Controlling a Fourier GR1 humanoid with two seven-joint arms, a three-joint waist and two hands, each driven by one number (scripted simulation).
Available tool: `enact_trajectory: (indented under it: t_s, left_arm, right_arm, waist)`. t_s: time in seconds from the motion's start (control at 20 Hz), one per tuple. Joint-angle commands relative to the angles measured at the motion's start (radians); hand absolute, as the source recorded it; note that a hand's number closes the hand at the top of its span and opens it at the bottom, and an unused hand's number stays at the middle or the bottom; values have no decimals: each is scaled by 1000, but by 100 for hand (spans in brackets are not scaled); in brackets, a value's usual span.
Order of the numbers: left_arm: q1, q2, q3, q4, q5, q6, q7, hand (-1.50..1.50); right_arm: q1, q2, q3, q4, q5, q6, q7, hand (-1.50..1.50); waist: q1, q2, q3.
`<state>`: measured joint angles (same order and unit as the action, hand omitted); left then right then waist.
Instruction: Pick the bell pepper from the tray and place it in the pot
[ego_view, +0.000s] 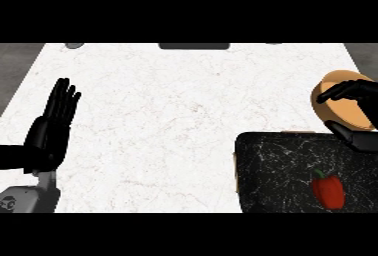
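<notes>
A red bell pepper with a green stem lies on the black marbled tray at the lower right, towards the tray's right side. Beyond the tray, at the right edge, stands a tan pot. My right hand grips the pot by its rim with bent fingers; it hides part of the pot, and its dark wrist crosses the tray's far right corner. My left hand rests open at the left edge, fingers up, far from the tray.
The white marble counter spreads between the two hands. A dark flat object and a small grey one sit at the counter's far edge. My grey left forearm shows at the lower left.
</notes>
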<state>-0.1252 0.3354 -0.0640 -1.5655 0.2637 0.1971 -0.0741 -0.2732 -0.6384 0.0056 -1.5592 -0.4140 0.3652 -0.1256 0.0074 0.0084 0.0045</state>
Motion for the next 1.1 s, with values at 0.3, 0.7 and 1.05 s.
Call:
enact_trajectory:
  t_s: [0.3,0.7,1.05]
  left_arm:
    - [-96,-26,12,-23,1,53,52,0]
    - [-117,-5,30,6,6,41,80,0]
    - [-135,-3,37,25,19,0,81,0]
  right_arm:
    - [45,-279,-116,131,231,423,-632,-150]
    - [145,-473,30,102,592,256,-869,-150]
    - [188,-478,176,191,804,-15,-1012,-150]
  waist:
    - [-13,3,8]
    - [-3,1,2]
    - [8,-3,-2]
